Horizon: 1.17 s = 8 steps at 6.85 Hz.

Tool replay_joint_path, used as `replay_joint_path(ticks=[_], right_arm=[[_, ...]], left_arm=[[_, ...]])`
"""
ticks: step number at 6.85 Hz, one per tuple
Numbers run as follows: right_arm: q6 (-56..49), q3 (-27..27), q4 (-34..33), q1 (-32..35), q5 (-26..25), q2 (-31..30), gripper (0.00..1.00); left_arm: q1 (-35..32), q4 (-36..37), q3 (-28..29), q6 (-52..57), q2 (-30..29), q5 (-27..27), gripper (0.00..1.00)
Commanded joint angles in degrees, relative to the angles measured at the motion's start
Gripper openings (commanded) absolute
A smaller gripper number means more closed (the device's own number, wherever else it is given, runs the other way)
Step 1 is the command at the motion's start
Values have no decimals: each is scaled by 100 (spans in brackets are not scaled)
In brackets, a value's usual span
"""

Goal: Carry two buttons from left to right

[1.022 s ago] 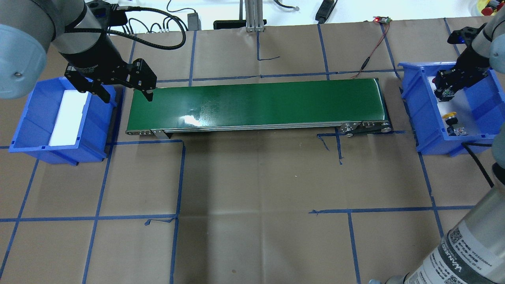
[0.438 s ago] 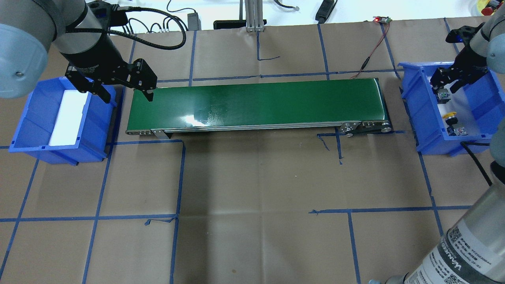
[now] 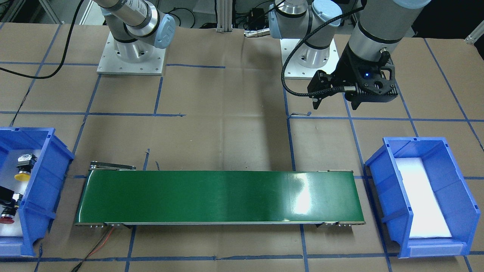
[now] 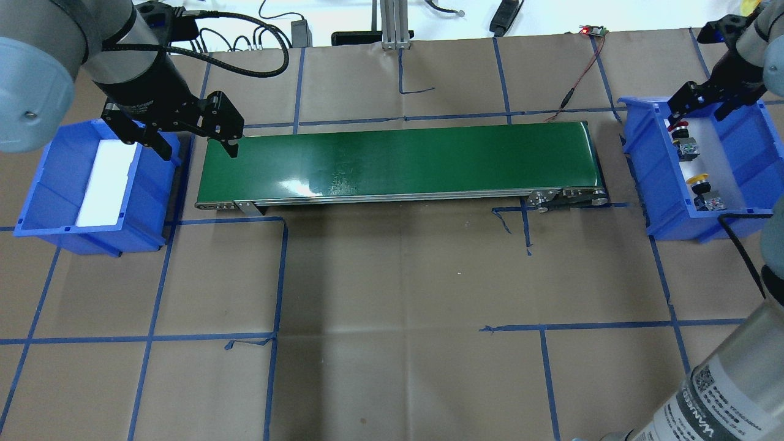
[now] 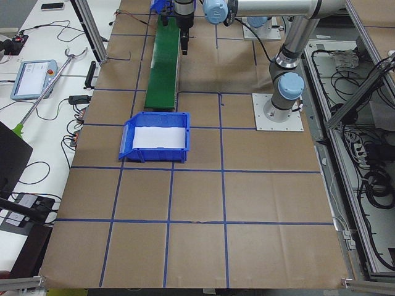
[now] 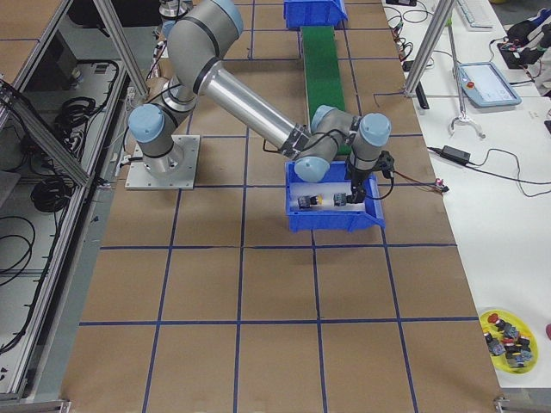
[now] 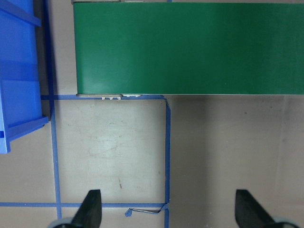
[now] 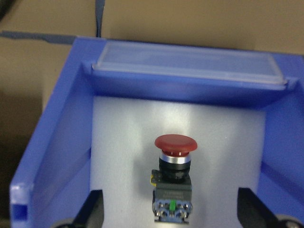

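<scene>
The blue bin (image 3: 36, 177) on the robot's right is cut off by the front-facing view's edge, and the red button (image 3: 6, 218) lies right at the cut. From the table's left end its contents are too small to tell. The right wrist view crops the fingertips (image 8: 93, 209) at its bottom edge.

One button (image 8: 173, 190) laid in a bin (image 8: 52, 156) beneath the right gripper (image 4: 697, 109), second button (image 4: 704, 191) behind it there, conveyor (image 4: 398, 159) set ahead of the left gripper (image 4: 197, 147), another bin (image 4: 49, 184) beside it.
</scene>
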Motion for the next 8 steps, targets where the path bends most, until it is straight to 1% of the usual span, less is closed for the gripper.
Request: replay_joint_path(ticks=[1,2,3,4,5,6,7,8], right_arm=[[441,-288,810,46,-38,-740,100],[967,-281,1276,168,-30,-1022,100],[1669,-228,1846,500,-30,-1469,100],[2311,-176,2261,903,-30,-1838,100],[2935,103,2500,1325,-38,-2251,100],[3446,489,2485,1625,-38,-2812,100],[3764,980,2380,1924,-4,-3227,100],[3750,1298,2336,2179,-21,-3431,100]], left_arm=[[0,0,0,-2,0,0,100],[0,0,0,-2,9,0,100],[0,0,0,-2,0,0,100],[0,0,0,-2,0,0,100],[0,0,0,-2,0,0,100],[0,0,0,-2,0,0,100],[0,0,0,-2,0,0,100],[0,0,0,-2,0,0,100]])
